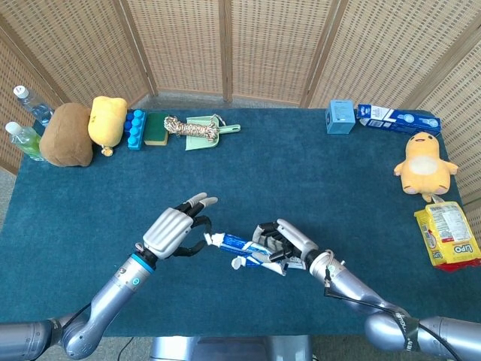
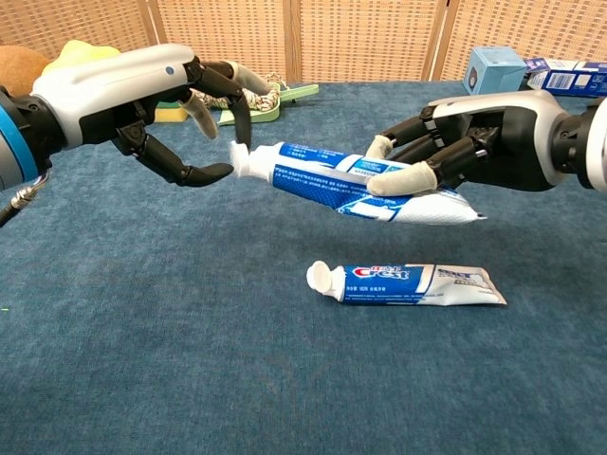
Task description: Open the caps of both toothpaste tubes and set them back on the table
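My right hand [image 2: 479,152] grips a white and blue toothpaste tube [image 2: 351,180] by its flat end and holds it nearly level above the table. The tube's capped end [image 2: 241,159] points left. My left hand [image 2: 142,100] pinches that cap between its thumb tip and a finger curled over it, the other fingers spread. In the head view the left hand [image 1: 173,229], the held tube [image 1: 240,243] and the right hand [image 1: 291,242] sit near the front edge. A second tube [image 2: 413,282] lies on the cloth below, its flip cap [image 2: 322,278] standing open.
Along the back of the blue table [image 1: 301,173] lie a plush potato [image 1: 68,135], a yellow plush [image 1: 107,120], a blue block [image 1: 135,129], a rope on a green dustpan [image 1: 197,129] and two boxes [image 1: 376,116]. A duck plush [image 1: 425,162] and a snack bag [image 1: 449,235] lie at the right.
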Controlling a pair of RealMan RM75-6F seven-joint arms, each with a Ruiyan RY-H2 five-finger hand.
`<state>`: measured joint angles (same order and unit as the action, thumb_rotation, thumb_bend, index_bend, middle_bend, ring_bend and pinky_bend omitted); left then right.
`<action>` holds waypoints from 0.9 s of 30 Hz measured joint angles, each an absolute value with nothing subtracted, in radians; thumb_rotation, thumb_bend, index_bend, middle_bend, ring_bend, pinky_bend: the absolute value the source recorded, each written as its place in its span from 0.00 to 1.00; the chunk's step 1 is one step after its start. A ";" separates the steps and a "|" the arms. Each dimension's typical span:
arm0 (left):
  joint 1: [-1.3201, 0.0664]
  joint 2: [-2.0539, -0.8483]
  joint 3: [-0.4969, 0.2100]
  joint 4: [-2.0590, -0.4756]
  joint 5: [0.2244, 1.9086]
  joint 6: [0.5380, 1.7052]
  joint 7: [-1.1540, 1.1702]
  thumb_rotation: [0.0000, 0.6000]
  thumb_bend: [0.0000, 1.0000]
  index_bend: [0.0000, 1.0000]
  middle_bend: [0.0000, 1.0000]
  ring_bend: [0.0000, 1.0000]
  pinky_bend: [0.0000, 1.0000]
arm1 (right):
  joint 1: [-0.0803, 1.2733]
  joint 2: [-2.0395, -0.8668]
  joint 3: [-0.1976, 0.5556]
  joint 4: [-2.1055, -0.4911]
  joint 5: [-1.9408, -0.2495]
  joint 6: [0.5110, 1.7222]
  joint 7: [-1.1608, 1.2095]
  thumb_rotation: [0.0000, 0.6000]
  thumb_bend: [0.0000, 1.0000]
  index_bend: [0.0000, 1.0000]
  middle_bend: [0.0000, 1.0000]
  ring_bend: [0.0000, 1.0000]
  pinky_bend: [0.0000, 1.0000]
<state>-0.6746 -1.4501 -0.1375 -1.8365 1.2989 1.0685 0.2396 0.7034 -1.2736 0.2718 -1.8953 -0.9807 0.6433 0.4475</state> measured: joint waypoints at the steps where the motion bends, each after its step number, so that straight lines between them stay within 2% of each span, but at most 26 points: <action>1: -0.674 -1.449 -0.137 -1.837 1.300 1.070 0.239 1.00 0.33 0.52 0.14 0.08 0.30 | 0.704 -1.274 0.273 -1.893 -0.976 0.646 0.448 1.00 0.60 0.95 0.78 0.74 0.82; 14: -0.671 -1.452 -0.128 -1.840 1.307 1.070 0.236 1.00 0.33 0.49 0.12 0.07 0.30 | 0.707 -1.280 0.283 -1.886 -0.933 0.677 0.440 1.00 0.60 0.95 0.78 0.74 0.82; 20: -0.671 -1.450 -0.127 -1.847 1.312 1.074 0.239 1.00 0.33 0.40 0.10 0.06 0.30 | 0.709 -1.287 0.281 -1.892 -0.915 0.698 0.416 1.00 0.60 0.95 0.78 0.74 0.82; 27: -0.638 -1.388 -0.126 -1.879 1.335 1.126 0.225 1.00 0.33 0.30 0.09 0.06 0.30 | 0.709 -1.304 0.269 -1.865 -0.930 0.726 0.377 1.00 0.59 0.94 0.77 0.72 0.80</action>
<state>-0.6379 -1.3876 -0.1264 -1.8794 1.3351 1.1257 0.2254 0.7088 -1.3040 0.2693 -1.8652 -0.9298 0.7256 0.3767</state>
